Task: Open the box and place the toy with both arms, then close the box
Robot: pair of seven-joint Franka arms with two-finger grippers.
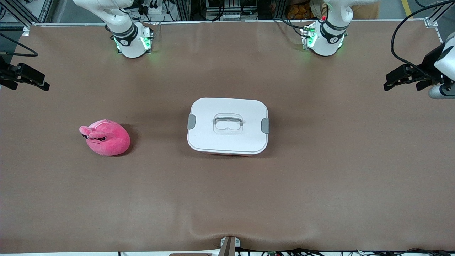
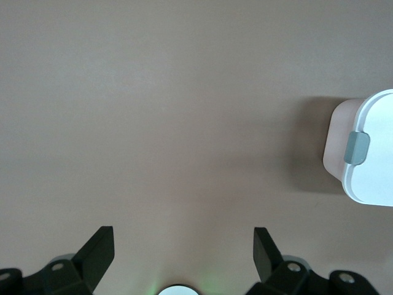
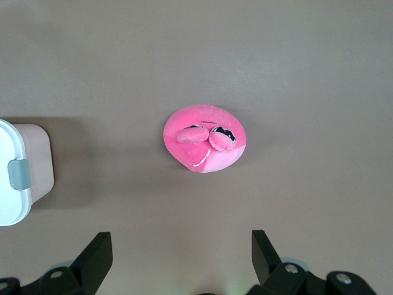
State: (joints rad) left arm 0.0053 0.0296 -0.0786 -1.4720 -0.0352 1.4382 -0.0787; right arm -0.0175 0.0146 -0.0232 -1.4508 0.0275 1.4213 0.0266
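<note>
The box [image 1: 227, 142] stands in the middle of the table, its white lid [image 1: 227, 106] on and a grey clip [image 1: 265, 126] at each end. The hot-pink plush toy [image 1: 106, 137] lies on the table beside the box, toward the right arm's end. My left gripper [image 1: 389, 81] hangs open and empty over the left arm's end of the table. Its wrist view shows the open gripper [image 2: 184, 241] and one end of the box [image 2: 371, 153]. My right gripper [image 1: 41, 81] hangs open and empty over the right arm's end. Its wrist view shows the open gripper [image 3: 182, 243], the toy [image 3: 206, 138] and a box end [image 3: 15, 175].
The brown table mat [image 1: 227, 199] has nothing else on it. The two arm bases [image 1: 131, 42] [image 1: 325, 41] stand along the edge farthest from the front camera. A small bracket [image 1: 229, 245] sits at the nearest edge.
</note>
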